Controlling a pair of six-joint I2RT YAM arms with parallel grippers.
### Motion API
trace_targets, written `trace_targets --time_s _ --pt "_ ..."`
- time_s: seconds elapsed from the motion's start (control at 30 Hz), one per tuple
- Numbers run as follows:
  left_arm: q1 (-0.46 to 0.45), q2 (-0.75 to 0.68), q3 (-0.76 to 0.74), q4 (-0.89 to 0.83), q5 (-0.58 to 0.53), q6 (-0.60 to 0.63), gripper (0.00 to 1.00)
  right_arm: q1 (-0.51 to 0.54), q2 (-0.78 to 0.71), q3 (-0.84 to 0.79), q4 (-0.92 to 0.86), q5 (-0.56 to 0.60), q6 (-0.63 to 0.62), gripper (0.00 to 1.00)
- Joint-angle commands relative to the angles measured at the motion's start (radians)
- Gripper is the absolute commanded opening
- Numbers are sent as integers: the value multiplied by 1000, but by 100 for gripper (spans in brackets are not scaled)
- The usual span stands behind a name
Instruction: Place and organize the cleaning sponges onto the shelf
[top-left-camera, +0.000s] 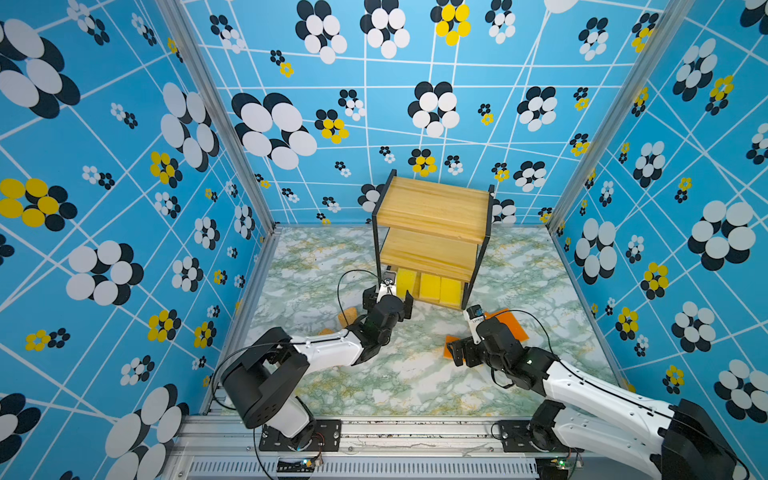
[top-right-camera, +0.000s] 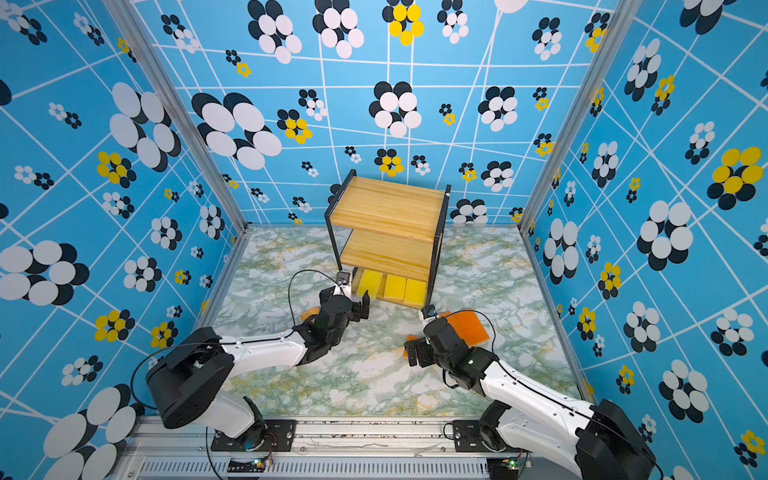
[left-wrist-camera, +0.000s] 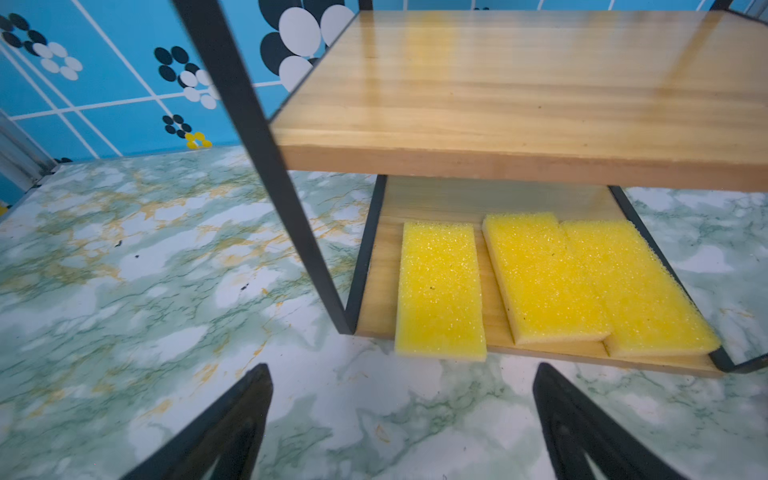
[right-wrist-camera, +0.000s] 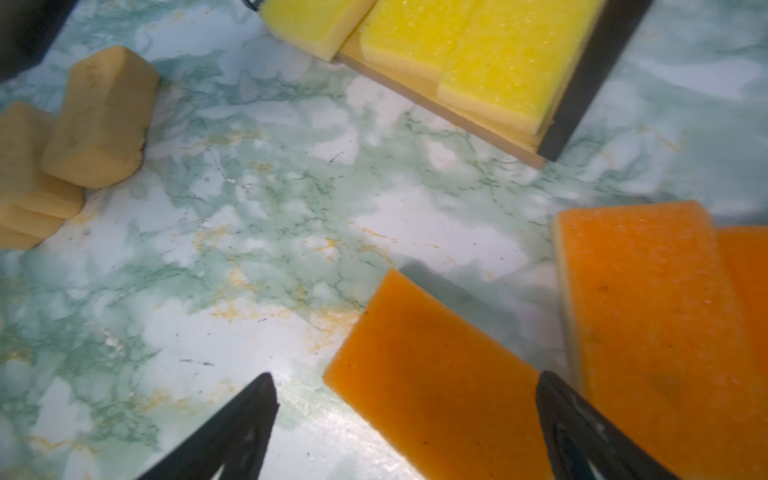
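Left gripper (left-wrist-camera: 401, 368) wide; right gripper (right-wrist-camera: 405, 374) wide over orange sponge (right-wrist-camera: 444, 365) (yellow sponges (left-wrist-camera: 540, 274) on shelf (left-wrist-camera: 519, 104))

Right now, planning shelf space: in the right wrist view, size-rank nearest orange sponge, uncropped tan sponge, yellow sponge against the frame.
Largest: orange sponge, but nearest the camera.
Then tan sponge and yellow sponge: alike; yellow cropped.

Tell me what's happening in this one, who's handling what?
Two robot arms are sorting sponges onto the shelf. Three yellow sponges already lie on its bottom board. The left gripper is open and empty just in front of them. The right gripper is open too, poised over the nearest orange sponge without gripping it. Two more orange sponges lie beside it on the table, and three tan sponges sit farther off.
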Motion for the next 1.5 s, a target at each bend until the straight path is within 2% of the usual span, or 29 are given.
trace_targets --time_s 0.0,0.13,0.3,0.37,0.43,0.57,0.67,1.0,1.47 --pt "-4 -91 -71 -122 -24 -61 99 -4 35 35 105 -142 -45 99" --pt "-3 -216 -153 -194 -9 -127 99 -5 91 44 192 -236 -72 99" --pt "6 -324 -186 -338 43 -161 99 -3 167 69 306 -228 -94 99" --pt "12 -335 -201 -328 69 -162 99 -2 182 72 350 -228 -96 99" --pt "18 -321 -203 -326 45 -184 99 -3 200 83 367 -216 -95 99" --pt "22 -296 -208 -309 24 -217 99 -1 291 131 428 -359 -131 99" --pt "27 -298 -217 -300 31 -227 99 2 400 212 427 -415 -167 99" --pt "40 -350 -254 -327 8 -264 99 55 671 382 498 -386 -228 98" --pt "40 -460 -327 -335 12 -276 99 60 877 525 534 -353 -263 98"
